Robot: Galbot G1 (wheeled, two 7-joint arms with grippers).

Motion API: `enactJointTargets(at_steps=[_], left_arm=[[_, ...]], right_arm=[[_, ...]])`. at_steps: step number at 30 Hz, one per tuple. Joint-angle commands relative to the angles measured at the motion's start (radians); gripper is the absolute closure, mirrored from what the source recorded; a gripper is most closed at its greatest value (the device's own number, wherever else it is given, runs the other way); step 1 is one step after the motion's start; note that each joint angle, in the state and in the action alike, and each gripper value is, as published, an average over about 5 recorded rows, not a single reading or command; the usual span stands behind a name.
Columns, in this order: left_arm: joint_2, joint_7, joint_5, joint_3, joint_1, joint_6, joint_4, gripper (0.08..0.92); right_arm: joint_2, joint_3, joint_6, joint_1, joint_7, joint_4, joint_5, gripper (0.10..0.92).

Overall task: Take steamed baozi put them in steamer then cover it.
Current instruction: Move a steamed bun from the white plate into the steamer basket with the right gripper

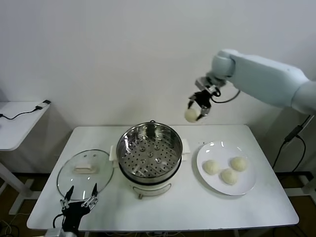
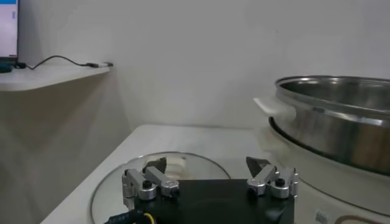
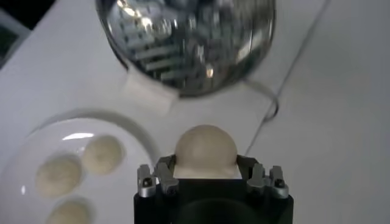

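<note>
Right end effector [image 1: 199, 109] grips one baozi [image 1: 191, 115], raised beyond the steamer's [image 1: 149, 153] far-right rim. Steamer empty; three buns [image 1: 225, 171] on the plate [image 1: 249, 183], right. Glass lid [image 1: 85, 173] left, uncovered. Left end effector [image 1: 79, 196] open, near edge of worktop [image 1: 197, 207].

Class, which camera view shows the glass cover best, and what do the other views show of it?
The head view: the whole cover shows from above, flat on the table beside the steamer, its cream handle at the centre. The left wrist view shows only part of it, low and edge-on behind the left gripper. The right wrist view does not show it.
</note>
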Motion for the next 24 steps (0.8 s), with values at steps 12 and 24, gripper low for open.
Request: enactJointTargets(at_steps=[12, 24], left_arm=[[-0.005, -0.003, -0.001, -0.007, 0.005, -0.001, -0.009, 0.177], [-0.007, -0.004, -0.004, -0.009, 0.000, -0.010, 0.006, 0.177]], right_arm=[[0.294, 0.011, 0.344, -0.190, 0.157, -0.134, -0.450, 0.347], [0.356, 0.036, 0.324, -0.347, 0.221, -0.303, -0.570, 0.347]])
